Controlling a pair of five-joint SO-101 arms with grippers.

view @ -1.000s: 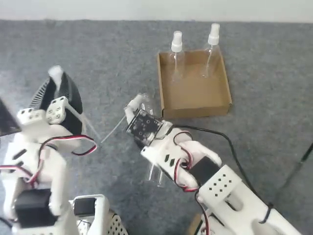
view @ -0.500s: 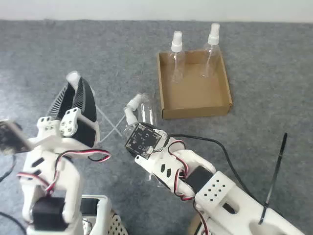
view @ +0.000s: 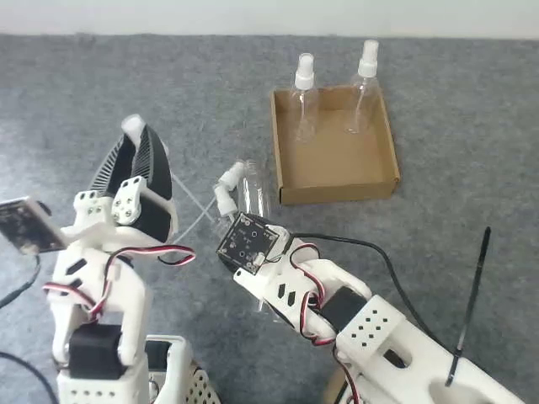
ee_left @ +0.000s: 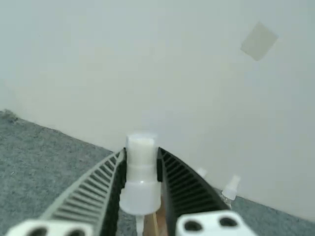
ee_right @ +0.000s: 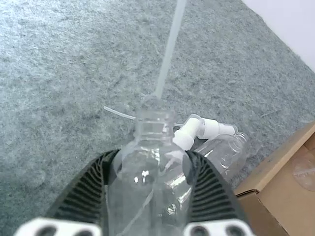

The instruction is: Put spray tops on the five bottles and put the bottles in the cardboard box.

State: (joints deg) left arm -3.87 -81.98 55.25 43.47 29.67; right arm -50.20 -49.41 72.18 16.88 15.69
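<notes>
Looking down, the left claw (view: 139, 147) holds a spray top (view: 132, 126) above the grey tabletop (view: 438, 210), and two capped bottles (view: 305, 101) stand in the cardboard box (view: 337, 192). On the left wrist camera, ribbed fingers (ee_left: 98, 191) pinch the top's collar. On the right wrist camera, the right claw (ee_right: 151, 157) is clamped around an open clear bottle (ee_right: 150, 172), and the dip tube (ee_right: 168, 49) seems just short of its neck. The plastic looks light and slick and the tube bendy, so grip the body gently.

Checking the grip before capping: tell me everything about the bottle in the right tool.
The bottle is clear plastic, uncapped, with a threaded open neck. The right tool clamps its body between black ribbed jaws, neck pointing out past them. A thin tube ends at its mouth; contact is unclear.
</notes>
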